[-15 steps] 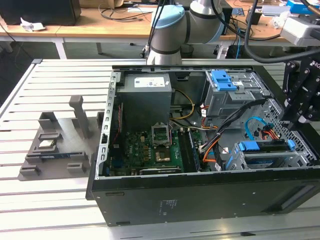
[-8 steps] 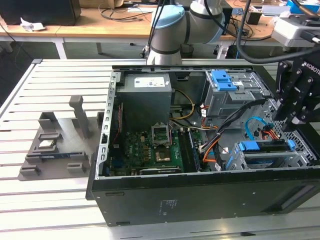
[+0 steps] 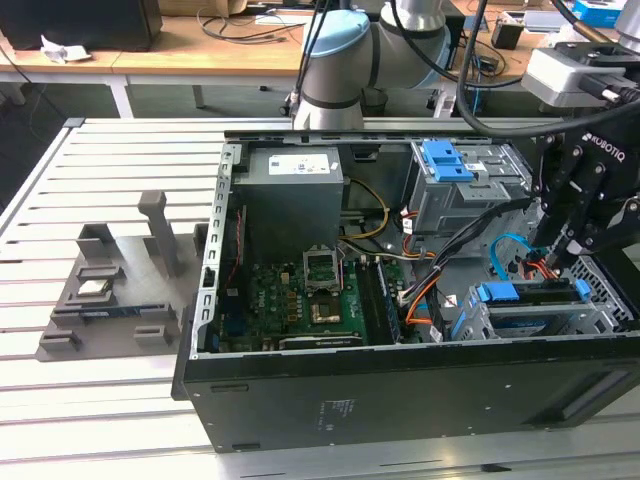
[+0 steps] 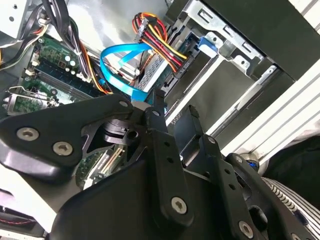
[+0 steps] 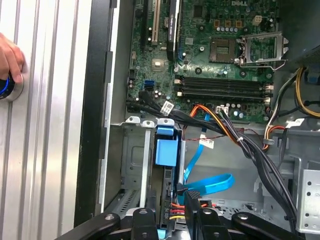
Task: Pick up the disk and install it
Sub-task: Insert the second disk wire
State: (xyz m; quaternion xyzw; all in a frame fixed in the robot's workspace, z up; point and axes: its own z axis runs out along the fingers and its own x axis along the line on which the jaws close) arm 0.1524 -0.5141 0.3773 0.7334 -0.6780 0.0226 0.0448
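Observation:
The disk (image 3: 540, 318) sits in the drive cage at the open computer case's corner, on the exterior view's right, its bright blue frame (image 3: 497, 293) showing at the cage mouth. In the second wrist view the disk (image 4: 150, 67) shows only a dark edge inside that cage. The first wrist view shows the disk (image 5: 166, 150) edge-on by its blue tab. My gripper (image 3: 562, 262) hangs just above the disk's cabled end. The gripper (image 4: 175, 105) is open by a narrow gap, with nothing between its fingers. In the first wrist view the gripper (image 5: 170, 212) straddles the cage slot.
Blue (image 5: 210, 182) and red-yellow cables (image 4: 155, 35) crowd the disk's end. A second cage with a blue frame (image 3: 447, 160), a grey box (image 3: 295, 195) and the motherboard (image 3: 310, 300) fill the case. A grey fixture (image 3: 110, 290) stands on the slatted table. A hand (image 5: 7, 60) rests at the table.

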